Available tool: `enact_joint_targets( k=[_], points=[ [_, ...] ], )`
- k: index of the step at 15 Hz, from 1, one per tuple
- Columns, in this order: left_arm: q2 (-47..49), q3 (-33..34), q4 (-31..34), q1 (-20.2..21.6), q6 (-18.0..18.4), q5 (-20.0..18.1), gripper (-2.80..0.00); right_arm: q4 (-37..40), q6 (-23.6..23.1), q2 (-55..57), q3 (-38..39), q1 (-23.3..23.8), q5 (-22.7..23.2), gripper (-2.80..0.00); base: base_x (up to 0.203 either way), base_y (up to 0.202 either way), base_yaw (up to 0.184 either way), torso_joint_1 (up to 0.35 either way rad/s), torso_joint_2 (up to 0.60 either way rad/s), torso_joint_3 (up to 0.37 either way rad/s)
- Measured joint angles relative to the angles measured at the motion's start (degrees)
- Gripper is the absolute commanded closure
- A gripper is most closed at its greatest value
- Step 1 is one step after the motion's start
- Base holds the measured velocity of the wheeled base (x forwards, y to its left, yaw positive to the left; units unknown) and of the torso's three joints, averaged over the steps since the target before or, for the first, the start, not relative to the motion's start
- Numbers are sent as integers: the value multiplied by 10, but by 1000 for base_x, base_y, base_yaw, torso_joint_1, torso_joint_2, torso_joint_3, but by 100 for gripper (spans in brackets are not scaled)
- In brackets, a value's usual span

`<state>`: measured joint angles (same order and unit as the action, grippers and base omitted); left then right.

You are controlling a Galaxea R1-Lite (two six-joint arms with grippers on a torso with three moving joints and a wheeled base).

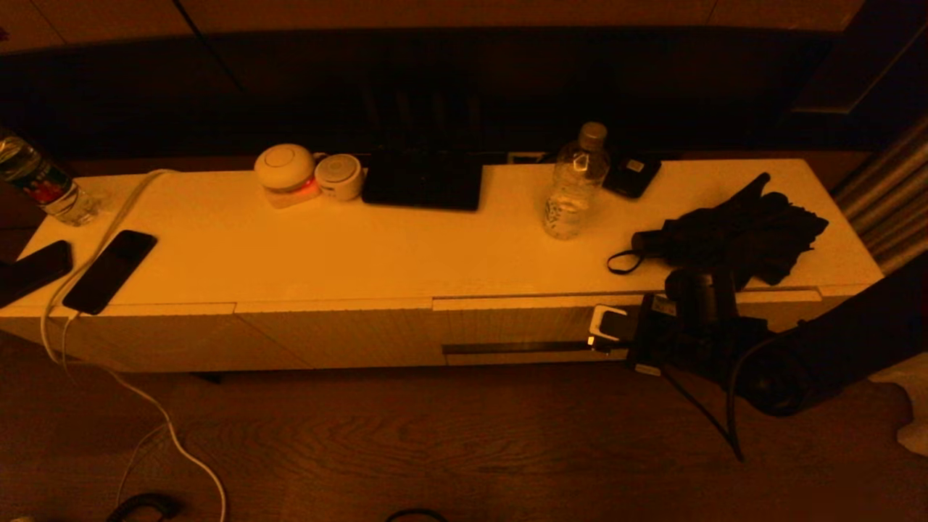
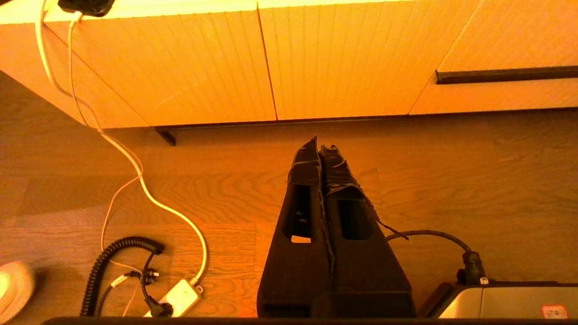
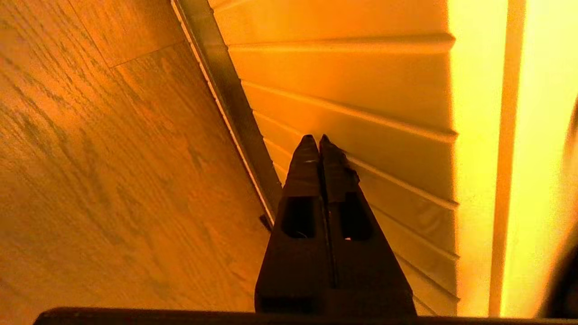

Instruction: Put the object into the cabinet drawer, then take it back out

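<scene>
Now at cabinet drawer (image 1: pixel 522 322) | right jaws (image 3: pixel 319 137) clenched, empty, against ribbed front | stiff, probably light; hook the handle slot (image 1: pixel 515 349) | left jaws (image 2: pixel 321 148) clenched over floor (image 2: pixel 451 180)

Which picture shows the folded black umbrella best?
The head view: the umbrella lies whole on the cabinet top's right end, above the right gripper. The left wrist view misses it; the right wrist view shows at most a dark edge blur.

Low cabinet, things along its top

On the worktop (image 1: pixel 406 254): water bottle (image 1: pixel 575 183) at 1 o'clock, folded umbrella (image 1: pixel 732 235) at 3 o'clock, two phones (image 1: pixel 110 270) at 9 o'clock, tablet (image 1: pixel 423 180) at 12 o'clock. The cabinet drawer (image 1: pixel 522 330) sits below at 5 o'clock, right end effector (image 1: pixel 605 335) against its handle slot (image 1: pixel 515 348).
</scene>
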<state>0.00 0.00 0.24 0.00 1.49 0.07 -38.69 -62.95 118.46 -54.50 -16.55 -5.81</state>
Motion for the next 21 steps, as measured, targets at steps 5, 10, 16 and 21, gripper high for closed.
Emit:
enact_joint_targets(
  k=[5,10,16,21],
  points=[
    [0,0,0,0,0,0,0,4,2,15,-30,-1,-8,0,0,0,0,0,0,0],
    [0,0,0,0,0,0,0,-1,3,-21,7,1,-10,0,0,0,0,0,0,0],
    [0,0,0,0,0,0,0,100,54,-195,85,9,-19,0,0,0,0,0,0,0],
    [0,0,0,0,0,0,0,325,196,-516,123,62,-44,0,0,0,0,0,0,0]
  ],
)
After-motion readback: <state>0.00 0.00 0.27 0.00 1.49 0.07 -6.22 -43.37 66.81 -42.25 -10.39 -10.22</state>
